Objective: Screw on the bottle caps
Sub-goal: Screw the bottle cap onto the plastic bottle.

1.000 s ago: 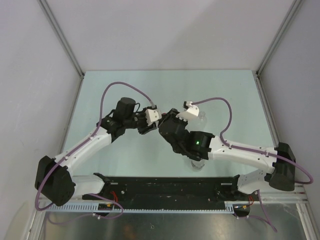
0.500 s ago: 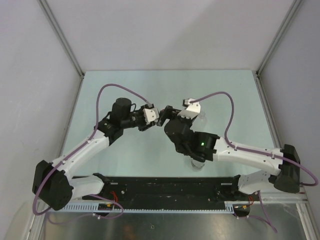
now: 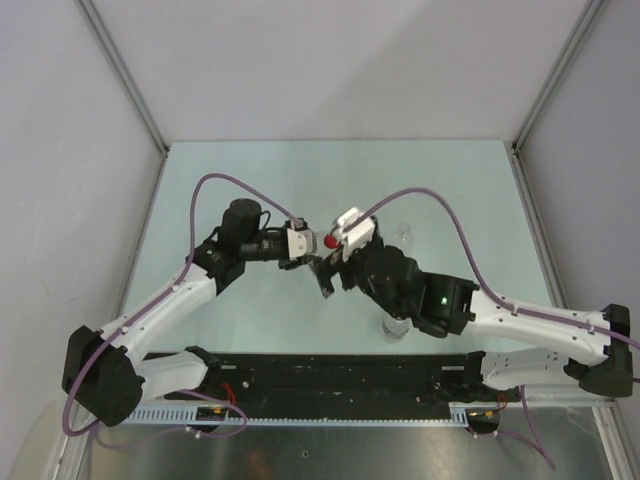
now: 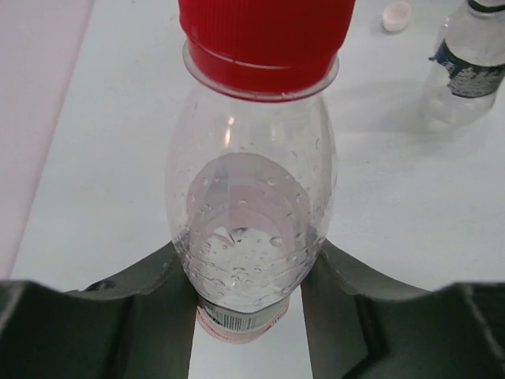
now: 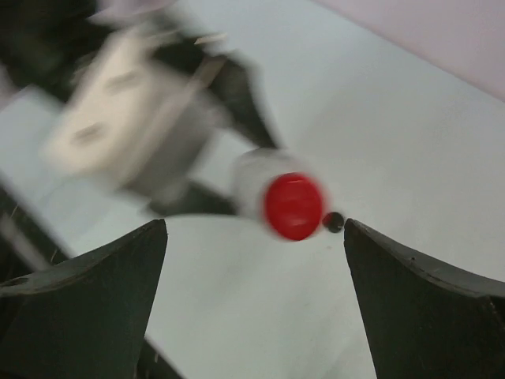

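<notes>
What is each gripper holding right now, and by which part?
Left gripper clamps the red-capped bottle by its lower body; right gripper is open, empty.

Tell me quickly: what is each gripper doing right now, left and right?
Left gripper: shut on the small clear plastic bottle with the red screw cap.
Right gripper: open, holding nothing.

Pale green table (image 3: 460,180), grey walls (image 3: 330,70)
</notes>
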You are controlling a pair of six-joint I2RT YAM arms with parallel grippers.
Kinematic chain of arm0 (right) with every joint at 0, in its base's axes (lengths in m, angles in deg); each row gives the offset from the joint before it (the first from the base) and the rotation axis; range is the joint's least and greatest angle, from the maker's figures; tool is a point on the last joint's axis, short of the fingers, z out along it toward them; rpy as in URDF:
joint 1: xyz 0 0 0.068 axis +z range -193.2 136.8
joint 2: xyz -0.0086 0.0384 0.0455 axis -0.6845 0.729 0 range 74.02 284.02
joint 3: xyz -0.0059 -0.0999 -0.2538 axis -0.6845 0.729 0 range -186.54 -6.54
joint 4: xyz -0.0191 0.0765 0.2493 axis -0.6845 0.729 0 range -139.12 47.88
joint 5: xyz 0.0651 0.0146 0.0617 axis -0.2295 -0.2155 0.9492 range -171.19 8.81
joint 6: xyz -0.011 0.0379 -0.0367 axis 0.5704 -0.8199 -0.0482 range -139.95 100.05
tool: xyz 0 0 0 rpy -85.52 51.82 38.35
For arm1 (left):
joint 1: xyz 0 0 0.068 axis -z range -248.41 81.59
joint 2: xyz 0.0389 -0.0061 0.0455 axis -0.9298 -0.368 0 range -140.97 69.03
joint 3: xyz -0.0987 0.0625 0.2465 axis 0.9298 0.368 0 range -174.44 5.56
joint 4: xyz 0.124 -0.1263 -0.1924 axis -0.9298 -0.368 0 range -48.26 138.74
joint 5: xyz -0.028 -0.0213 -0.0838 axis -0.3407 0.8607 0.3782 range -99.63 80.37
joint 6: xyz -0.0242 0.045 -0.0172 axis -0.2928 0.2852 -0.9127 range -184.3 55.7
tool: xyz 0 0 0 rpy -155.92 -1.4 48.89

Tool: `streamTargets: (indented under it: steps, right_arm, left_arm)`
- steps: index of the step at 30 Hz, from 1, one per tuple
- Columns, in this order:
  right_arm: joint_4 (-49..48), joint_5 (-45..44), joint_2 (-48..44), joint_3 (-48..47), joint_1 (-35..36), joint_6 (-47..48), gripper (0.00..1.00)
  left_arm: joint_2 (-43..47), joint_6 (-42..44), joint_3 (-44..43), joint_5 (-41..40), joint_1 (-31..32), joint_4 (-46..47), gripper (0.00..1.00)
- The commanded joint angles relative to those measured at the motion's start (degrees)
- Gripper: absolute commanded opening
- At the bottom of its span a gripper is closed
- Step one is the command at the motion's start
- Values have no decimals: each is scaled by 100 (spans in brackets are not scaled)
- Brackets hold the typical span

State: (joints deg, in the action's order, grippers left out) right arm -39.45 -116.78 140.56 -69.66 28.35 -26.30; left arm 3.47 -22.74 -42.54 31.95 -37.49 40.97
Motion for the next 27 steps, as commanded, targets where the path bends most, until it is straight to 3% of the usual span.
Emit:
streamTargets:
  steps: [1, 4, 8, 16, 27]
  right_arm:
    - [983, 1872, -299, 43, 441, 1470, 99]
    - [1678, 2416, -472, 47, 451, 1914, 99]
    - [1969, 2340, -740, 45, 456, 2254, 98]
    - [1991, 1854, -909, 45, 448, 2979, 94]
    - [1477, 2370, -737, 45, 397, 3773, 78]
  left_arm:
    - [79, 337, -6, 289, 72, -315, 50]
    - [164, 764, 1, 568, 72, -770, 50]
    - [217, 1151, 71, 700, 73, -1154, 50]
    - [331, 1487, 235, 983, 87, -1491, 50]
    - [394, 1588, 234, 1065, 164, -1644, 50]
